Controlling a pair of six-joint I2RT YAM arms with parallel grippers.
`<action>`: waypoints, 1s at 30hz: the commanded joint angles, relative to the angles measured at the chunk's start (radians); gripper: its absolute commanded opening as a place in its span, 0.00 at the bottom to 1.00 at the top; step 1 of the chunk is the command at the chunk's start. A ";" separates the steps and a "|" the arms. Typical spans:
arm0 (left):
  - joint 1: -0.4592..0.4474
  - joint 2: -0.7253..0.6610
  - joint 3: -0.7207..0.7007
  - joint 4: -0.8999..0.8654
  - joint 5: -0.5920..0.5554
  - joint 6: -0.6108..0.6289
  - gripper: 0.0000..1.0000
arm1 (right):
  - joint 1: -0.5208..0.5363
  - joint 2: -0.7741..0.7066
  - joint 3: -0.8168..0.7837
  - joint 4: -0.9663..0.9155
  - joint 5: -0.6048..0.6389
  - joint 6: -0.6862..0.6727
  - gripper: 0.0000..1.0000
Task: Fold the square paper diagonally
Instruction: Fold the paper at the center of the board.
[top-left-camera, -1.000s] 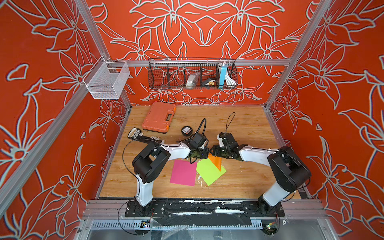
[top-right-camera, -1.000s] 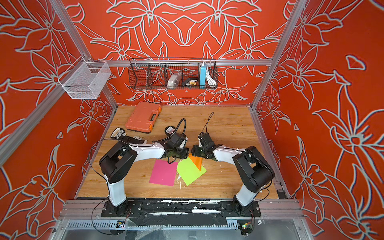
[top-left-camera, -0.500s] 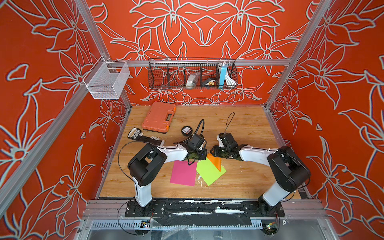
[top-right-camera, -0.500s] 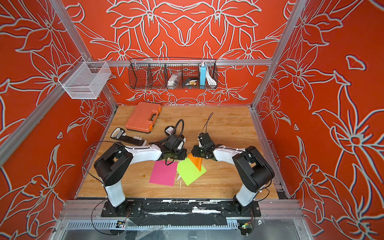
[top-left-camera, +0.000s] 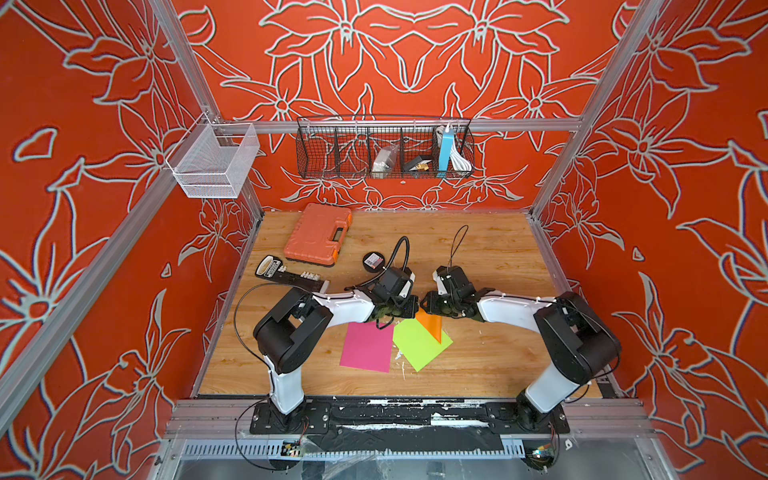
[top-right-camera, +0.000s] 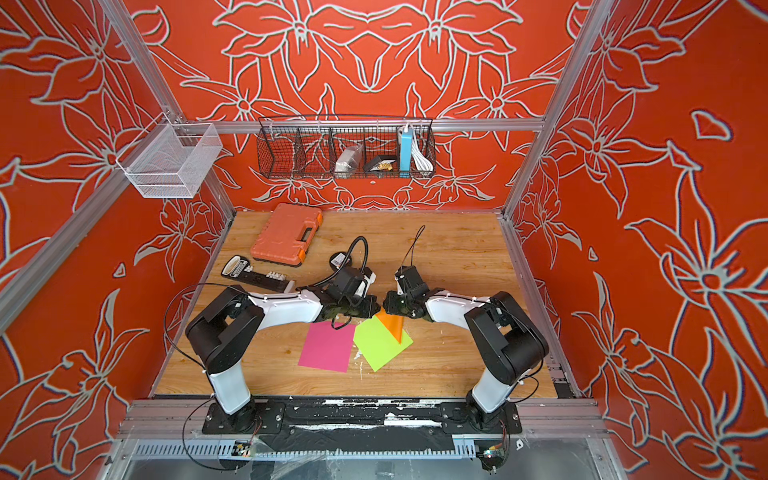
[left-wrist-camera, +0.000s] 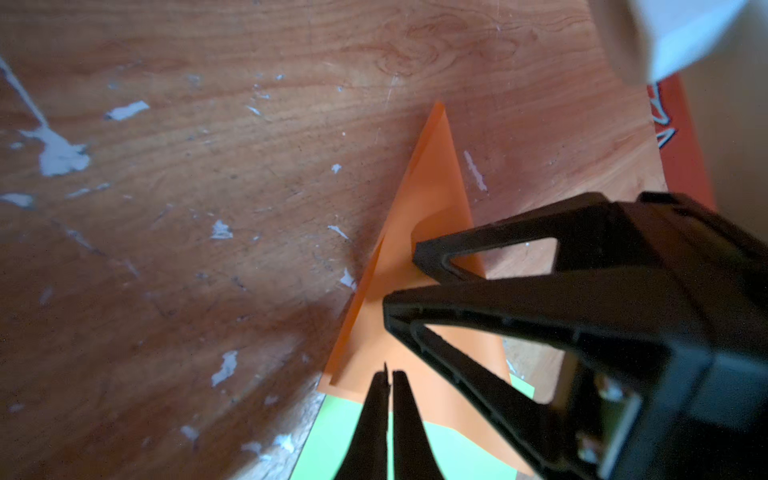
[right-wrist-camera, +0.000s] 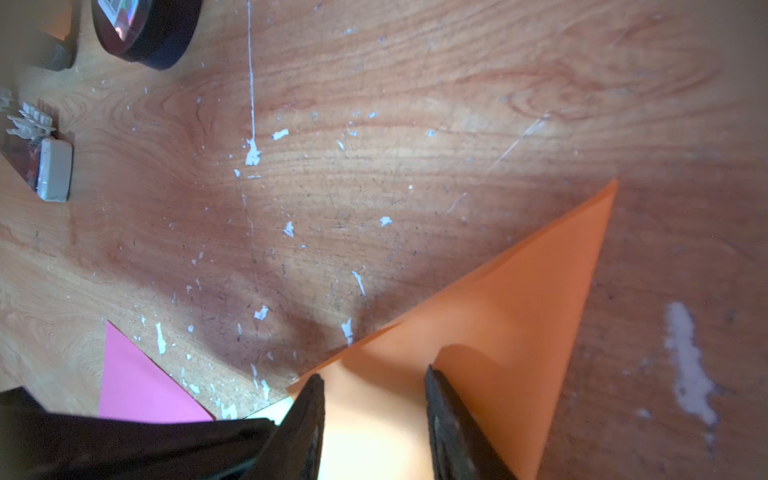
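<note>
**Orange paper (top-left-camera: 431, 325) folded into a triangle at mid-table (top-left-camera: 478, 249), with both grippers at it.**
The triangle lies partly over a green sheet (top-left-camera: 419, 347), with a pink sheet (top-left-camera: 368, 347) beside that. The left gripper (left-wrist-camera: 386, 376) is closed, its tips above the triangle's edge. The right gripper (right-wrist-camera: 372, 374) is parted, its tips resting on the orange surface.

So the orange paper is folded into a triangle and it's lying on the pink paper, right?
No. The orange paper, folded into a triangle, lies partly on the green paper, not the pink paper. Both top views show it.
</note>
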 joint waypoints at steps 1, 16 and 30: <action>-0.002 0.032 0.017 -0.002 0.014 -0.011 0.07 | 0.012 0.019 0.000 -0.074 0.004 -0.001 0.43; -0.003 0.111 0.083 -0.087 -0.001 -0.014 0.00 | 0.011 0.009 0.007 -0.081 -0.007 -0.005 0.43; -0.002 0.138 0.117 -0.146 -0.037 -0.016 0.00 | 0.010 -0.139 0.053 -0.234 0.036 -0.058 0.43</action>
